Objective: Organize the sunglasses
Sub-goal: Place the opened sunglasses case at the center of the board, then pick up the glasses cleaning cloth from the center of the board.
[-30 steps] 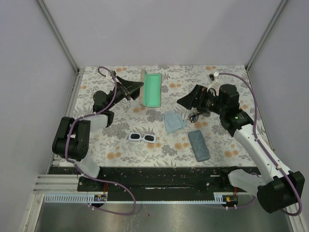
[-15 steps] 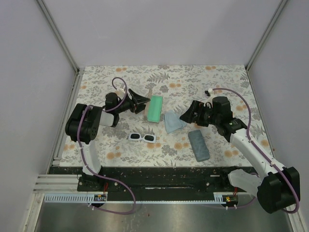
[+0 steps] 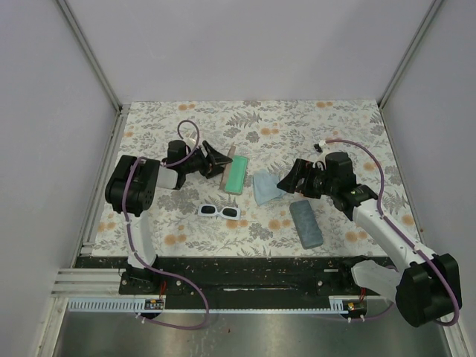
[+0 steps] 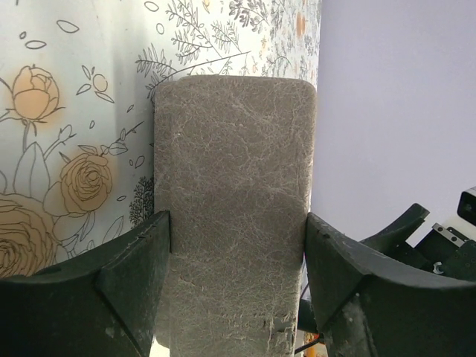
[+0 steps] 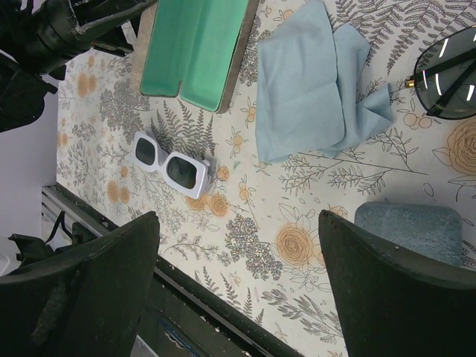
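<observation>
White sunglasses (image 5: 172, 165) near table (image 3: 335, 119) front edge: light, stiff, slick plastic; pinch at bridge. Left tool (image 4: 236, 223) clamped on tan case (image 4: 230, 149); right tool (image 5: 239, 223) apart, empty.

Glossy plastic on white sunglasses (image 5: 171, 165); tan case (image 4: 230, 208) rough, leathery txtr; blue cloth (image 5: 309, 89) soft, matt.

This was a robotics lab test cell, not a lived-in room. Plain grey-lilac wall panels (image 3: 260, 44) closed in three sides, held by bare aluminium posts (image 3: 88, 52). A floral-printed tabletop (image 3: 297, 119) filled the booth. The left arm (image 3: 130, 193) and right arm (image 3: 387, 230) stood bolted to a black rail (image 3: 245, 274) at its near edge, trailing purple cables (image 3: 351, 140).
</observation>
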Available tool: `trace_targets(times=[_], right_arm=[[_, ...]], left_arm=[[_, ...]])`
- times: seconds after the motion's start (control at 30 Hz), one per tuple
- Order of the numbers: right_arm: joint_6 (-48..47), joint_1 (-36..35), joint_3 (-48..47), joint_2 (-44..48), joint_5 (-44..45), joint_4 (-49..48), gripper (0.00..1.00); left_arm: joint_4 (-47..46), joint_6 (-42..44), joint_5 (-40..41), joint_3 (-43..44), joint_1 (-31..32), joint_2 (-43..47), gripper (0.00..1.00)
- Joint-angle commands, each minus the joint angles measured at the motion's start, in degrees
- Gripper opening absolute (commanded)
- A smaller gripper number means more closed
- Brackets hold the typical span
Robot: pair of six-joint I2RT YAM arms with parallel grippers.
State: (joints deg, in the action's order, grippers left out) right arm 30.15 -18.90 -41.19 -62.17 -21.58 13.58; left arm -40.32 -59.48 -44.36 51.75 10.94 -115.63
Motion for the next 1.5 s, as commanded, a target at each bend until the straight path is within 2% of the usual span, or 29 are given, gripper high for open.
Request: trace_targets(times=[0.0, 0.2, 0.23, 0.5, 0.67, 0.83, 0.93, 1.07, 1.13, 1.27, 1.47], right_arm=[[-1.06, 0.0, 0.23, -0.32, 0.58, -2.95, 0.95], [-1.15, 0.0, 0.23, -0.14, 0.58, -2.6, 0.96], [-1.23, 0.0, 0.23, -0.14, 0.66, -2.25, 0.96], [-1.68, 0.0, -1.08, -1.46, 1.72, -0.23, 0.95], [-2.2, -0.96, -2.84, -4.01, 2.16, 1.62, 0.91], [-2.2, -3.43, -5.73, -8.13, 7.07, 3.81, 0.9], [-0.45, -5.01, -8.81, -11.64, 12.33, 6.18, 0.78], [0.7, -6.5, -11.8, -16.13, 16.92, 7.42, 0.52], [1.05, -7.12, -12.95, -18.15, 18.24, 7.33, 0.43], [1.66, -7.82, -15.06, -22.19, 19.38, 7.68, 0.38], [2.28, -8.09, -16.99, -26.77, 20.97, 7.6, 0.34]], left_arm=[[0.32, 3.93, 0.76, 2.39, -0.22, 0.5, 0.5], [4.98, 6.83, 2.34, 2.39, -1.97, 3.48, 0.98], [6.03, 7.36, 2.61, 2.39, -2.58, 4.09, 0.99], [17.97, 15.88, 6.91, 3.45, -4.7, 11.12, 0.99], [30.1, 23.87, 14.72, 3.98, -4.61, 19.46, 0.99], [39.24, 29.77, 23.59, 1.08, -3.91, 31.85, 0.99], [43.47, 32.06, 32.38, -2.07, -1.19, 39.23, 0.99], [45.32, 31.72, 40.3, -7.79, 3.55, 50.48, 0.99], [46.37, 29.96, 43.11, -10.78, 5.31, 55.66, 0.99], [49.88, 23.12, 46.2, -15.53, 6.11, 65.6, 0.99], [54.46, 23.53, 38.22, -18.78, 6.2, 73.18, 0.99]])
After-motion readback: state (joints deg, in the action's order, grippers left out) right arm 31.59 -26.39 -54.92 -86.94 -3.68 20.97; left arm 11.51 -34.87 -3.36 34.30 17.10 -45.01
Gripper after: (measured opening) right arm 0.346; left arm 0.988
